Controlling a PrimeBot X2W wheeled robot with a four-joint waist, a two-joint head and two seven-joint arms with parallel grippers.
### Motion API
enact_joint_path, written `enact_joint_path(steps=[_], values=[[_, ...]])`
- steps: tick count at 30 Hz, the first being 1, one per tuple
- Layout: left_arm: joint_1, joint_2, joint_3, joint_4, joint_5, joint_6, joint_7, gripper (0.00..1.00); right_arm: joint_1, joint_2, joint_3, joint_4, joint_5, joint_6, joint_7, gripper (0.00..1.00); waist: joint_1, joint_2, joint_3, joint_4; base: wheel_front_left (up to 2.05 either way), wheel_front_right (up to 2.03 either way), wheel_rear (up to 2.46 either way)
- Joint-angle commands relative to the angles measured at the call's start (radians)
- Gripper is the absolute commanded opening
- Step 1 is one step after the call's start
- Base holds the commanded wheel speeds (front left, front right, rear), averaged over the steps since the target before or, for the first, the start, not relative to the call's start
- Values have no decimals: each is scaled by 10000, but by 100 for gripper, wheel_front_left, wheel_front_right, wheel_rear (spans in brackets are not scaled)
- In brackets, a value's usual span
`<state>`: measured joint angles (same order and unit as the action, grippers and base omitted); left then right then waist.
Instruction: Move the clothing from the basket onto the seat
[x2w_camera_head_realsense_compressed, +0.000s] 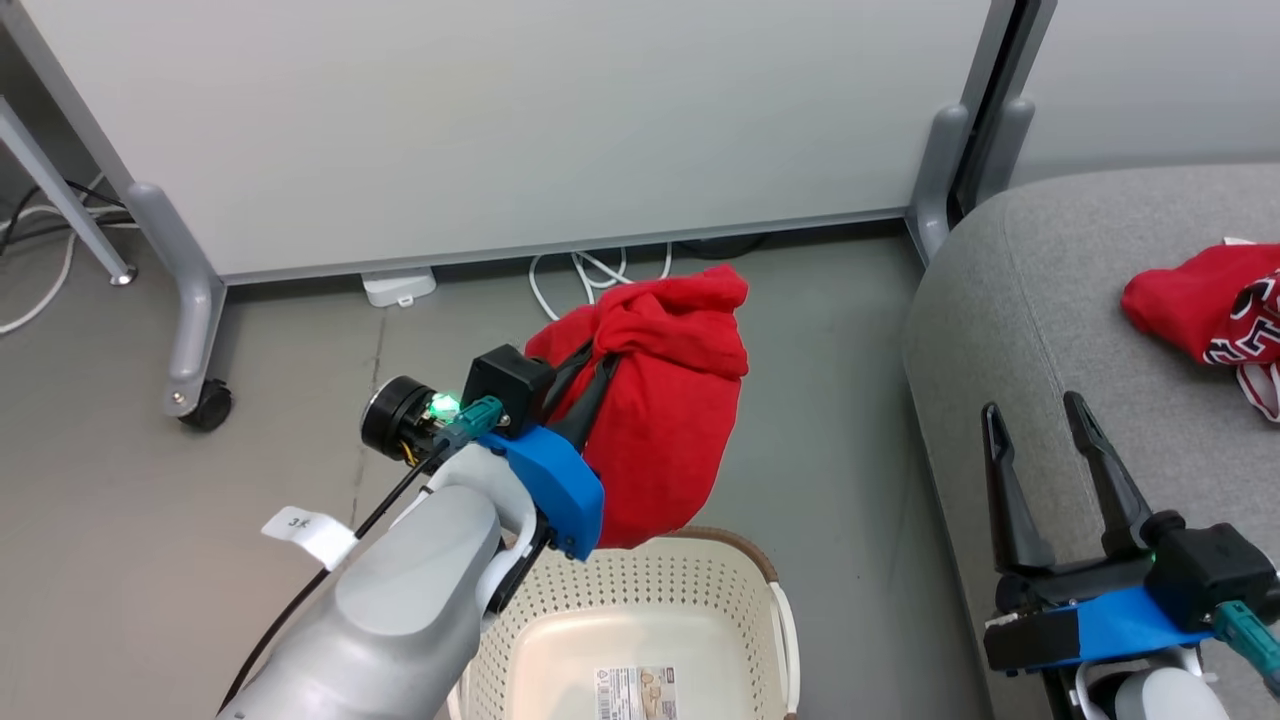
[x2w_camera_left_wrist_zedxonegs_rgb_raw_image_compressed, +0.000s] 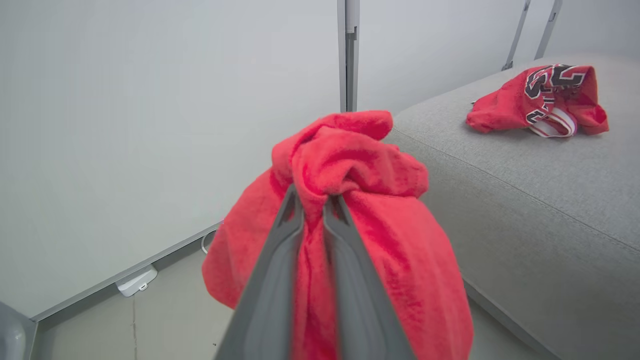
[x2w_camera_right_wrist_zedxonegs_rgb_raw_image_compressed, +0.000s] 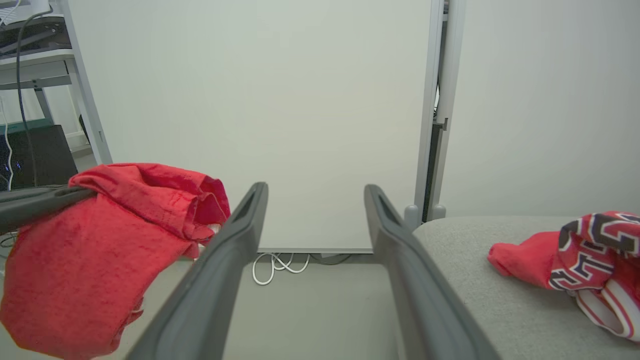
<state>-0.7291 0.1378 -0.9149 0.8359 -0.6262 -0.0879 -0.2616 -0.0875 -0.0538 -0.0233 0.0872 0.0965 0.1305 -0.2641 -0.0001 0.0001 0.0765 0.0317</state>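
Inspection from the remote station, reading across toward the light-grey upholstered seat cushion (x2w_camera_head_realsense_compressed: 1020, 300).

1. Left gripper (x2w_camera_head_realsense_compressed: 598, 358): well left of the seat, raised above the grey floor (x2w_camera_head_realsense_compressed: 120, 500). Its two dark fingers are drawn narrow and pinch a bunched fold of the plain bright red soft garment (x2w_camera_head_realsense_compressed: 660, 440). In the left wrist view I see the gripper (x2w_camera_left_wrist_zedxonegs_rgb_raw_image_compressed: 312, 197) biting just under a knot of cloth, with the rest of the garment (x2w_camera_left_wrist_zedxonegs_rgb_raw_image_compressed: 390, 240) draped down around and below the fingers.

2. Plain red garment: hanging clear in the air, left of the seat (x2w_camera_left_wrist_zedxonegs_rgb_raw_image_compressed: 550, 190) and not touching it. Its lower end hangs at the far rim of the cream-white perforated plastic basket (x2w_camera_head_realsense_compressed: 640, 580). I cannot tell whether it touches that rim.

3. Basket: on the floor, just left of the seat's front corner. A printed label shows on its bare bottom.

4. Right gripper (x2w_camera_head_realsense_compressed: 1031, 405): over the seat's near left edge, fingers spread wide, nothing between them. The right wrist view confirms the gap (x2w_camera_right_wrist_zedxonegs_rgb_raw_image_compressed: 316, 189), with the plain garment (x2w_camera_right_wrist_zedxonegs_rgb_raw_image_compressed: 75, 260) to its left.

5. Red garment with black-and-white lettering and white stripes (x2w_camera_head_realsense_compressed: 1200, 305): lying crumpled on top of the seat, beyond the right gripper and well apart from it.
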Motion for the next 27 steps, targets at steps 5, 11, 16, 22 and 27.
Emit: enact_joint_path(steps=[5, 11, 16, 22, 27], values=[[506, 94, 609, -779, 271, 91, -45, 0, 371, 33, 35, 182, 103, 5, -4, 100, 1, -1, -383, 115, 0, 0, 0], [1064, 107, 1204, -1613, 377, 129, -45, 0, 588, 38, 97, 319, 244, 5, -4, 100, 1, -1, -649, 210, 0, 0, 0], [1427, 96, 1539, -2299, 444, 179, -47, 0, 621, 40, 191, 381, 367, 5, -4, 100, 1, -1, -706, 290, 0, 0, 0], [1595, 173, 1698, -2807, 583, 209, -47, 0, 626, 39, 298, 381, 406, 5, -4, 100, 1, -1, -623, 392, 0, 0, 0], [1591, 256, 1774, -2953, 652, 242, -46, 0, 564, 39, 352, 382, 451, 5, -4, 100, 1, -1, -523, 424, 0, 0, 0]])
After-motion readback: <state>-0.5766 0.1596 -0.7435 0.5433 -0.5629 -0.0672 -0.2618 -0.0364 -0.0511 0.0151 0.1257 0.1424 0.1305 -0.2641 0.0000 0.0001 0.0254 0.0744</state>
